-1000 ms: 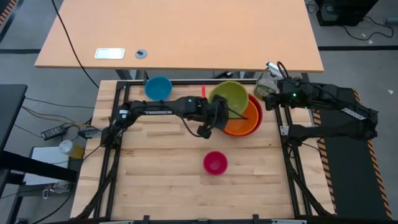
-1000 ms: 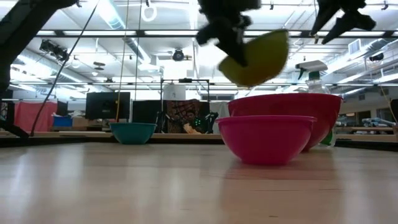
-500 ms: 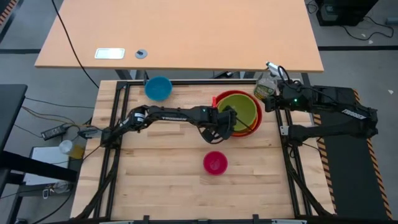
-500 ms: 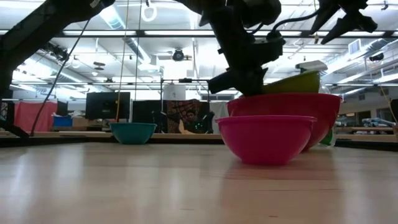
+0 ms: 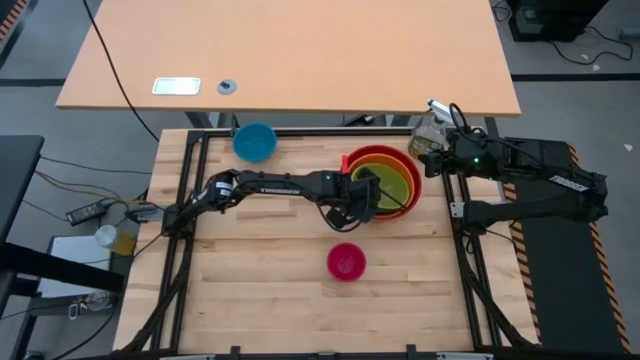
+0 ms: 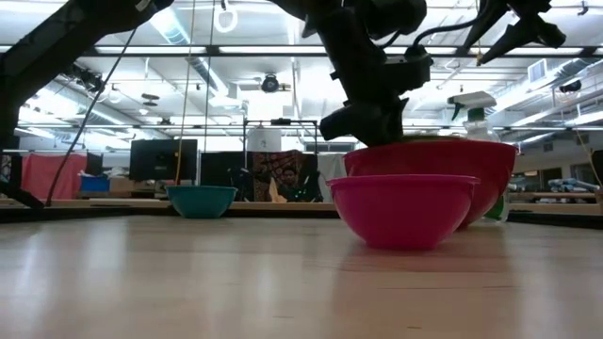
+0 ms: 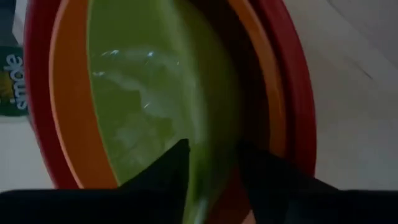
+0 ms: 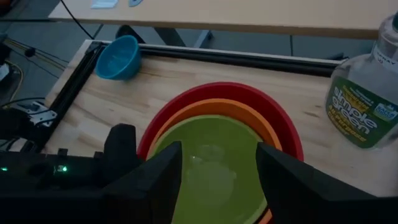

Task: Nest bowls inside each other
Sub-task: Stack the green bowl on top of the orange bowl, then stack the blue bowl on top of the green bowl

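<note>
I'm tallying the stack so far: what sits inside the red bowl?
An orange bowl sits nested in the red bowl, with a green bowl inside that. The left gripper straddles the green rim. Their bottoms are covered.

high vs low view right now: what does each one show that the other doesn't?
High view only: the green bowl seated inside the orange bowl, which sits in the red bowl; the left claw at the stack's near-left rim; the right claw parked beside the spray bottle.

Low view only: the stack side-on, where the red bowl's wall hides the orange and green bowls, and the room behind the table.

Both: the red bowl, the magenta bowl and the blue bowl, each standing apart on the wooden table.
</note>
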Action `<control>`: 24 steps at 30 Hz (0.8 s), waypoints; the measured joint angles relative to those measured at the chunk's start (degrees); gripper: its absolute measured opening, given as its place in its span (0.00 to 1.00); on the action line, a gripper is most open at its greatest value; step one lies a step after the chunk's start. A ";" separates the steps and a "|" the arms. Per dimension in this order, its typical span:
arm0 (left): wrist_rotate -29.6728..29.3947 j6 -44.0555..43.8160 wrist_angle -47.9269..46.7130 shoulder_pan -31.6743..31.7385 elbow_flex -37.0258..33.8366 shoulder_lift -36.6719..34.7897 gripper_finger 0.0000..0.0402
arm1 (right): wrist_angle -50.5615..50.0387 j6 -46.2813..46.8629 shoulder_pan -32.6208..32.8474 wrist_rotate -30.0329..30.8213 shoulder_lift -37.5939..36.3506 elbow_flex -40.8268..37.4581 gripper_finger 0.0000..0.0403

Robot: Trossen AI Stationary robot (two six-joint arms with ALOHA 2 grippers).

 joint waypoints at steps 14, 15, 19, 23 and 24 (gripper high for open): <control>18.20 -15.64 -6.25 3.51 1.51 -8.05 0.57 | 0.31 -0.15 -0.02 0.44 -0.03 0.00 0.53; 20.16 -17.21 -6.73 4.45 1.51 -8.73 0.57 | 0.36 -0.17 -0.02 0.50 -0.02 0.00 0.53; 26.36 -21.36 -11.72 9.68 1.30 -9.87 0.55 | 0.57 -0.27 -0.02 1.11 -0.04 0.00 0.53; 33.33 -24.19 -16.14 16.12 1.25 -9.87 0.49 | 0.80 -1.15 0.04 1.03 0.02 0.00 0.53; 34.80 -24.56 -16.99 17.61 1.25 -9.88 0.48 | 0.83 -1.18 0.10 1.03 0.06 0.00 0.53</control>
